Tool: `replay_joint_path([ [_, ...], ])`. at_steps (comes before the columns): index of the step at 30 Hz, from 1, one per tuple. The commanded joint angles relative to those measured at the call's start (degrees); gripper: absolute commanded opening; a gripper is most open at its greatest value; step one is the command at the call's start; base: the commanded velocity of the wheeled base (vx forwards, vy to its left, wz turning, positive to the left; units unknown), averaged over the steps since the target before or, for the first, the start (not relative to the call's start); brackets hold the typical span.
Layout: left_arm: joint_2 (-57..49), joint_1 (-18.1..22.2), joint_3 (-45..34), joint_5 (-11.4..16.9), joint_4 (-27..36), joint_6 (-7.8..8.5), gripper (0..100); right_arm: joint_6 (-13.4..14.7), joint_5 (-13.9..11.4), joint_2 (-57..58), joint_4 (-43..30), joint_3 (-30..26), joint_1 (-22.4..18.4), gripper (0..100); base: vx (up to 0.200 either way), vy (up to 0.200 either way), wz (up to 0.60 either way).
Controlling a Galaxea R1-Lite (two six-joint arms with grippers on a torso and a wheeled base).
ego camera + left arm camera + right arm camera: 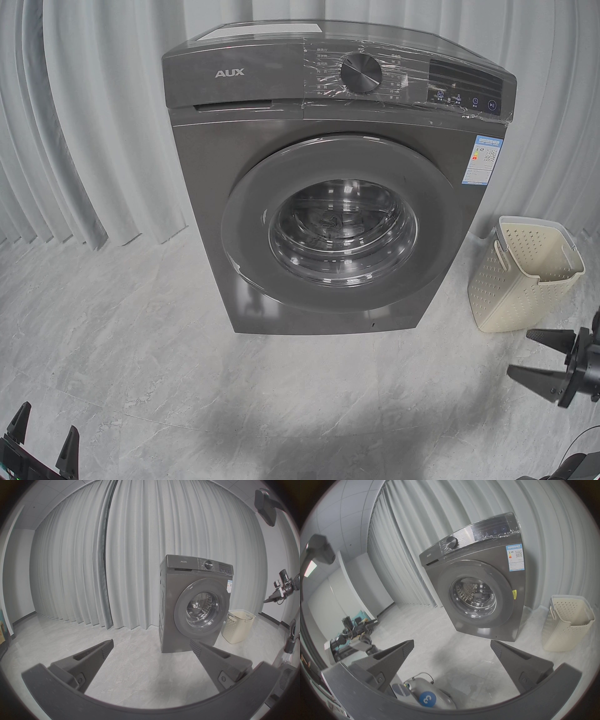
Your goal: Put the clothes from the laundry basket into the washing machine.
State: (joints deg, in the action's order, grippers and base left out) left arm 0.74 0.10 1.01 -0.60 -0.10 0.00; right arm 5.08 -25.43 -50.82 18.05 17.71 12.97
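Note:
A grey front-loading washing machine [337, 175] stands ahead of me with its round glass door [342, 231] closed. To its right on the floor sits a cream perforated laundry basket [524, 281]; no clothes show inside it. My left gripper [44, 434] hangs open and empty at the lower left, well short of the machine. My right gripper [540, 359] is open and empty at the right, just in front of the basket. The machine [195, 602] and basket [238, 625] appear beyond the left gripper [151, 645]. The right gripper [451, 645] faces the machine [478, 580] and basket [568, 622].
Pale pleated curtains [94, 125] hang behind the machine. The marble-patterned floor [156, 350] stretches out before the machine. A desk with clutter [350, 636] stands far off in the room.

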Motion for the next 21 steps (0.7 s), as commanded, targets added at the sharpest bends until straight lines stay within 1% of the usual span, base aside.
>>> replay_joint_path([
  [1, -0.6, 0.0, -1.0, 0.0, 0.0, -0.09, 100, 6.1, 1.7, -13.6, 8.5, -0.8, 1.5, 100, 0.000, 0.000, 0.00],
  [3, -0.6, 0.0, -1.0, 0.0, 0.0, -0.09, 100, 7.2, 2.1, -14.9, 11.1, -1.2, 1.6, 100, 0.000, 0.000, 0.00],
  [5, -0.6, 0.0, -0.9, 0.0, 0.0, 0.09, 100, 7.5, 2.5, -16.2, 14.0, -1.5, 1.8, 100, 0.200, 0.000, 0.00],
  [6, -0.6, 0.0, -1.0, 0.0, 0.0, 0.09, 100, 7.5, 2.7, -16.3, 14.6, -1.5, 1.8, 0, 0.200, 0.000, 0.00],
  [10, -0.6, 0.0, -1.0, 0.0, 0.0, 0.00, 100, 7.6, 3.1, -16.2, 15.7, -1.6, 2.6, 0, 0.200, 0.000, 0.00],
  [12, -0.6, 0.0, -1.0, 0.0, 0.0, 0.09, 100, 7.8, 3.3, -16.6, 15.7, -1.4, 3.6, 0, 0.200, 0.000, 0.00],
  [16, -0.6, 0.0, -1.0, 0.0, 0.0, 0.18, 100, 7.7, 3.3, -18.5, 17.3, -1.1, 3.6, 0, 0.000, 0.000, 0.00],
  [21, -0.6, 0.0, -0.9, 0.0, 0.0, 0.00, 100, 7.8, 3.4, -21.3, 23.8, -1.7, 3.6, 0, 0.000, 0.000, 0.00],
])
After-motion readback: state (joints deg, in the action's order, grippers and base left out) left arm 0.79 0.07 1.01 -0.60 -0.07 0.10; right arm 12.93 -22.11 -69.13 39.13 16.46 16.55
